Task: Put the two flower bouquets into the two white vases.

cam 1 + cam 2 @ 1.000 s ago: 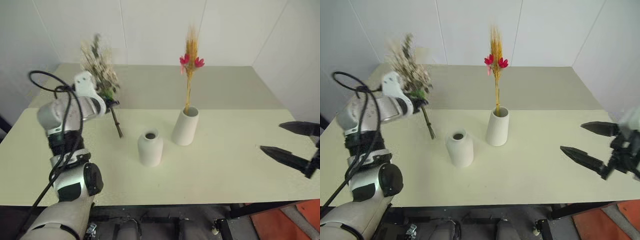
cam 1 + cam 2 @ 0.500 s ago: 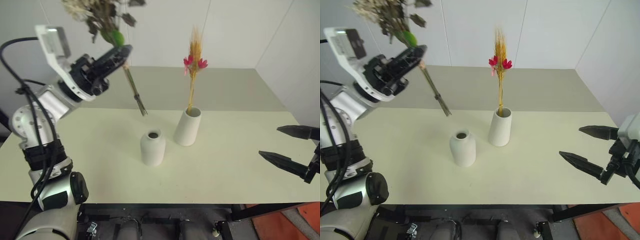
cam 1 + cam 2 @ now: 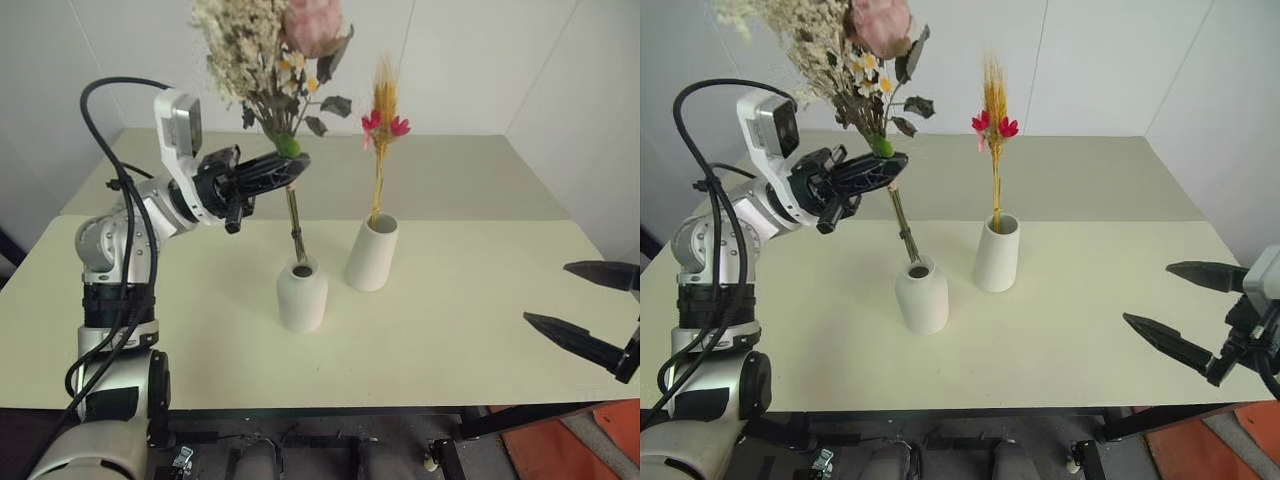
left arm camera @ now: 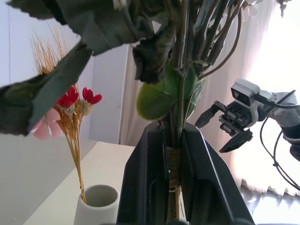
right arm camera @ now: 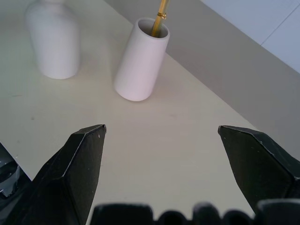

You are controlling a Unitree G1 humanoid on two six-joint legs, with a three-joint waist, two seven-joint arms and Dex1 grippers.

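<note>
While no writing shows — bushy bouquet (image 3: 268,50) above short vase (image 3: 301,295).

Left tool (image 3: 892,163) clamps bushy cream-white & pink bouquet (image 3: 845,55), stem ends just above mouth of short rounded white ceramic vase (image 3: 921,296). Taller tapered white vase (image 3: 996,253) w/ orange plume stem (image 3: 992,120) stands beside it (pale worktop (image 3: 1070,320)). Right tool (image 3: 1188,306) spread wide, nothing in it.

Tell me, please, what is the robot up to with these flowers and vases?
The left gripper is shut on the bushy bouquet, holding it upright with its stems right above the short vase's mouth. The slender bouquet already stands in the taller vase beside it. The right gripper hangs open and empty at the table's right edge.
</note>
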